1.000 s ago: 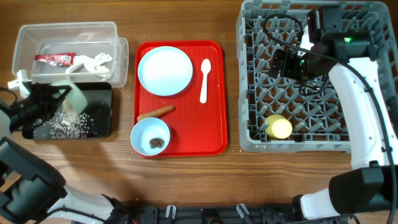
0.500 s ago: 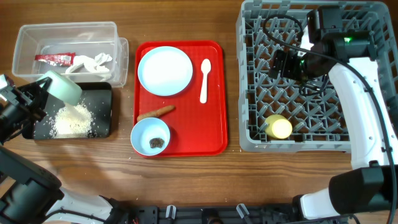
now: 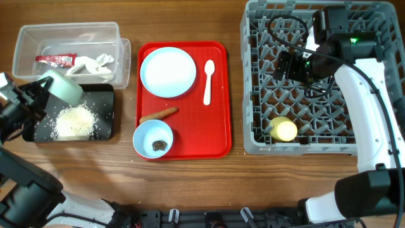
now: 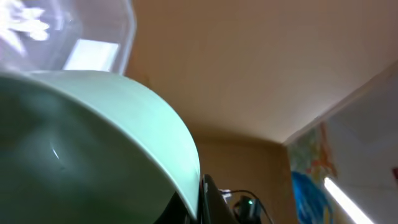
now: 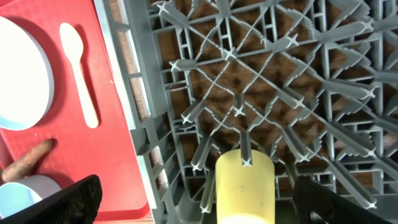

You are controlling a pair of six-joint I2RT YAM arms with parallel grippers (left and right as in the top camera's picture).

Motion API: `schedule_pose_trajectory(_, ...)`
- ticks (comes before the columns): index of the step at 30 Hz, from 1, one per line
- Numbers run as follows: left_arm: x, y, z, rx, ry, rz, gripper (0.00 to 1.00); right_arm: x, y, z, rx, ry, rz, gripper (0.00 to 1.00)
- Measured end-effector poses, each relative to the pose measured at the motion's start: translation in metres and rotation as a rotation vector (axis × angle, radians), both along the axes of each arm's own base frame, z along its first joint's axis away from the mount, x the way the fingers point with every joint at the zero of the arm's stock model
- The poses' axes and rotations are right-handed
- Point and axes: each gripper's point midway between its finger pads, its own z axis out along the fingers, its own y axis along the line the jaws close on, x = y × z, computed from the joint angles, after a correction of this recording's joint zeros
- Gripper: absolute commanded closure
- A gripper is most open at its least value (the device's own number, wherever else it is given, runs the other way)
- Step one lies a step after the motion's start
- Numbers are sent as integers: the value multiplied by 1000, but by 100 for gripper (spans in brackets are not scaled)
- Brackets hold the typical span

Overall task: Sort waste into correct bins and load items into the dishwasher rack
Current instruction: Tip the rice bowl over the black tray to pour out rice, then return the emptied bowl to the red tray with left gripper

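Pale green round bowl is up in the left gripper, clamped at the rim and tipped on its side over the upper-left corner of the black rectangular tray, just below the clear plastic rectangular tub. In the left wrist view the bowl fills the lower left of the frame and the pads are hidden. It looks like a light, rigid, smooth plastic shell, so it will probably slip under a shallow pinch. Best hold is over the rim, one finger inside and one outside, and it needs little force. The white rice-like grains sit heaped in the tray, so the bowl reads as emptied and ready for the grey plastic dishwasher rack.

Against a second ago, the bowl was lower, mouth-down over the tray, with the grains spread thin. It is now rolled back up and the pile is denser. Over the last half second it has barely shifted.

The right gripper hasn't moved. It hovers over the rack with fingers spread wide and empty, and the yellow cup is racked near the front edge.
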Motion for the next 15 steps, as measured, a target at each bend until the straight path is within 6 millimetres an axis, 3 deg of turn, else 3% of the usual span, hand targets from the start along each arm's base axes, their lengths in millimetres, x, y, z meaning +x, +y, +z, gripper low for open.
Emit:
schedule_pose_trajectory(8,3,-7,10,-104,18,-21,96,-1,1,0,0,2,27,0)
schedule_pose_trajectory(10,13,-26,26,-2,-61,-82,96,-1,1,0,0,1,27,0)
schedule_pose_trajectory(14,25,-86,83,291,-191,-161,96,-1,1,0,-3,0,38,1)
schedule_pose_trajectory(15,26,-90,86,315,-184,-153,96,-1,1,0,-3,-2,41,0)
